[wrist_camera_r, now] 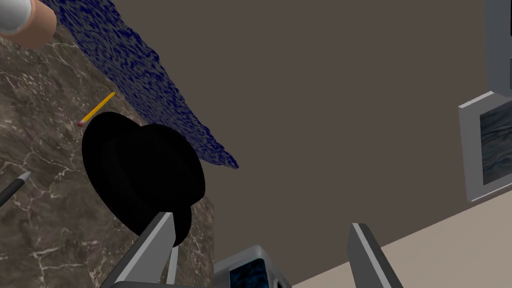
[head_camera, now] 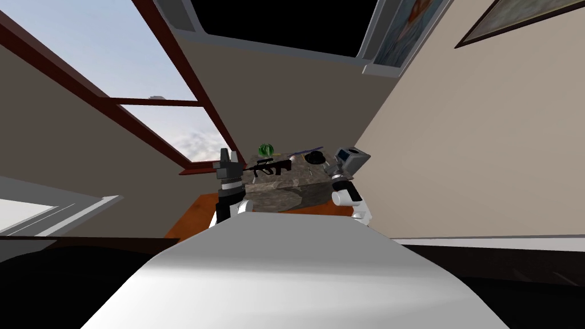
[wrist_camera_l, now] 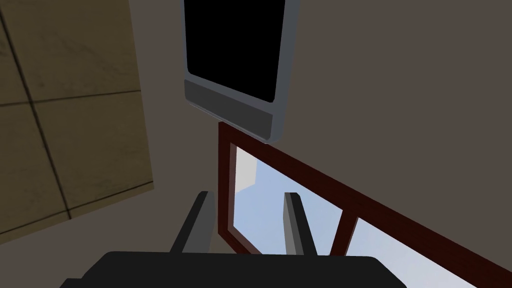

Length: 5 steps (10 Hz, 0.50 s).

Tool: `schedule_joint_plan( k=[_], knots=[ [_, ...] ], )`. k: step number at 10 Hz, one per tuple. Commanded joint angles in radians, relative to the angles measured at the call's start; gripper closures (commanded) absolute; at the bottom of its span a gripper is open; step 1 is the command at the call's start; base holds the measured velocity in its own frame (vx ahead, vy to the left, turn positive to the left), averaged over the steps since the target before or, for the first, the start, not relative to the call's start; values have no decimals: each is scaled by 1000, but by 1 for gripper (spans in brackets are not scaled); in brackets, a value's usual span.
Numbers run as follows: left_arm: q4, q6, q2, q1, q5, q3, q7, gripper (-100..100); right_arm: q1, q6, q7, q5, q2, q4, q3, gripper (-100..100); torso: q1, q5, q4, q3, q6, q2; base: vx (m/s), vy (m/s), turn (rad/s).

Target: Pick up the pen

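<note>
On the brown marbled stone tabletop, a round black hat sits near the right gripper, which is spread wide and holds nothing. The left gripper is likewise. A slim black grey-tipped pen lies beside the hat. Reaching could shove the hat or catch the yellow pencil.

The left gripper has its two grey fingers spread apart, rising from its dark body.

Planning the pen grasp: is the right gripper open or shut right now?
Open: on the right gripper, the two thin light grey fingers stand wide apart, gripping nothing, near the round black hat.
</note>
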State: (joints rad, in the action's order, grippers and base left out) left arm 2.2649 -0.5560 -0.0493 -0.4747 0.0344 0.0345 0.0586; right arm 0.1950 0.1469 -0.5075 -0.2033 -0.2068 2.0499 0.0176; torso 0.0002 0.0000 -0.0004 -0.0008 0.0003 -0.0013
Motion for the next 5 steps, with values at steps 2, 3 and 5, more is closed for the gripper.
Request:
schedule_joint_plan(
  k=[2,3,5],
  knots=[
    [0,0,0,0,0,0,0,0,-26,80,-74,-15,-8,-18,2,-100,0,0,0,0,0,0,18,3,43],
    [0,0,0,0,0,0,0,0,-51,112,-104,-28,-16,-38,4,-100,0,0,0,0,0,0,16,4,68],
    [0,0,0,0,0,0,0,0,-77,164,-159,-41,-24,-59,7,-100,0,0,0,0,0,0,15,1,44]
  ],
)
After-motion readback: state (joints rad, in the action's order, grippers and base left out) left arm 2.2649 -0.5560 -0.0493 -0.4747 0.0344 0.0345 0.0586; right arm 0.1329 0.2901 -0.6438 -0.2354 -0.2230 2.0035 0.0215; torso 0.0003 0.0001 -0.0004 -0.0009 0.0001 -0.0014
